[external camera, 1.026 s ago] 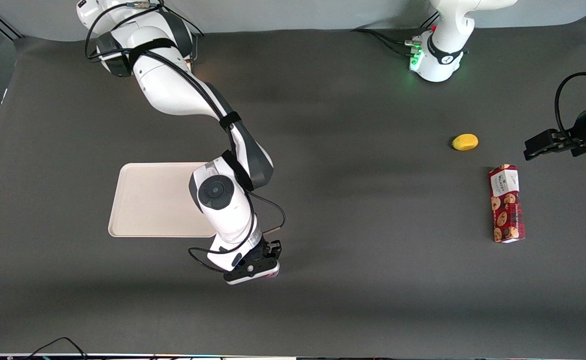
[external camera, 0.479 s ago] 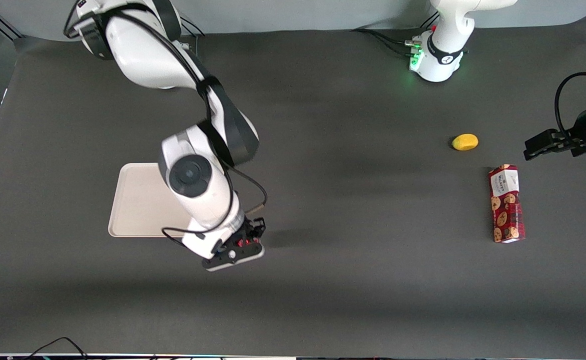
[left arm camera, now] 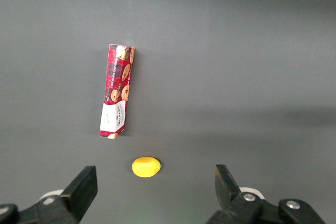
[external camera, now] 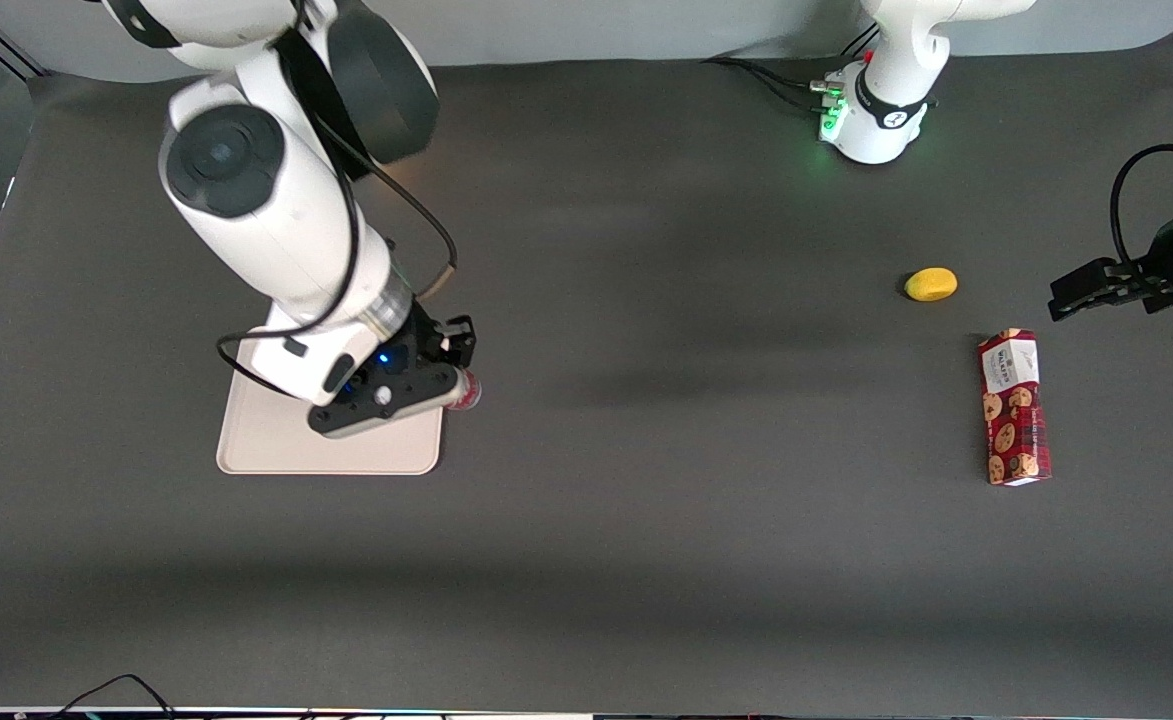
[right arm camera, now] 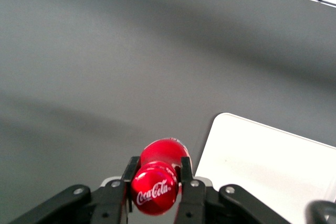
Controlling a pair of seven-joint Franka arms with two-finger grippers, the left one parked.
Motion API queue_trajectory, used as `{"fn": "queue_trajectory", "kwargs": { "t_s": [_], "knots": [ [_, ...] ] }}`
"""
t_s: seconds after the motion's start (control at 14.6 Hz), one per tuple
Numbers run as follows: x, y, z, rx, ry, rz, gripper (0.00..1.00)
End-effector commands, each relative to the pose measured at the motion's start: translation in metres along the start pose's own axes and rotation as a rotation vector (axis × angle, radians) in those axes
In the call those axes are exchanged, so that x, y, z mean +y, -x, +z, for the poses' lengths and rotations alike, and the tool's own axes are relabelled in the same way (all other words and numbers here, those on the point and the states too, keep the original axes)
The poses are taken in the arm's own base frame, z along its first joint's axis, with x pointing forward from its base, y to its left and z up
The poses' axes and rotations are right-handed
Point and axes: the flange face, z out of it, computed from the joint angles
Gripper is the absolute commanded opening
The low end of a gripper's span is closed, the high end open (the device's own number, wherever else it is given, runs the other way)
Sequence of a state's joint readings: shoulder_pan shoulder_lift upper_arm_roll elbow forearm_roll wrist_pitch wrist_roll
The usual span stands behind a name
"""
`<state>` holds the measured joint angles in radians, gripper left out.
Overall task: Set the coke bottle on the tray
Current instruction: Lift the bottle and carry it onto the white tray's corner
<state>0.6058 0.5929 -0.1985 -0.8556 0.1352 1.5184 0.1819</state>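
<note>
table [external camera: 646, 560]: dark grey mat | tray [external camera: 276, 450]: beige, toward the working arm's end | cookie box [external camera: 1014, 408]: toward the parked arm's end, lemon [external camera: 931, 284] near it | gripper [external camera: 446, 385]: clamped on bottle [right arm camera: 157, 182], held just beside the tray

White "Coca-Cola" script reads clearly across the red cap of the coke bottle [right arm camera: 156, 184], pinched between the fingers of the gripper [right arm camera: 156, 188] just beside the tray [right arm camera: 273, 161], while the cookie box [external camera: 1015, 407] shows white-panel print too small to read.
</note>
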Motion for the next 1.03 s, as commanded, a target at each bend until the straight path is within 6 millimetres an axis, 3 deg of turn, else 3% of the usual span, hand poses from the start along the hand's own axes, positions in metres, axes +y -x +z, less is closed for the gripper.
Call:
{"fn": "queue_trajectory", "kwargs": {
  "t_s": [0.0, 0.21, 0.41, 0.62, 0.96],
  "knots": [
    [0.028, 0.004, 0.016, -0.056, -0.005, 0.010, 0.00],
    [0.099, 0.008, 0.043, -0.097, 0.011, 0.039, 0.00],
    [0.166, 0.027, 0.057, -0.116, 0.035, 0.030, 0.00],
    [0.217, 0.059, 0.068, -0.119, 0.085, -0.001, 0.00],
    [0.273, 0.119, 0.121, -0.030, 0.098, -0.072, 0.00]
  ]
}}
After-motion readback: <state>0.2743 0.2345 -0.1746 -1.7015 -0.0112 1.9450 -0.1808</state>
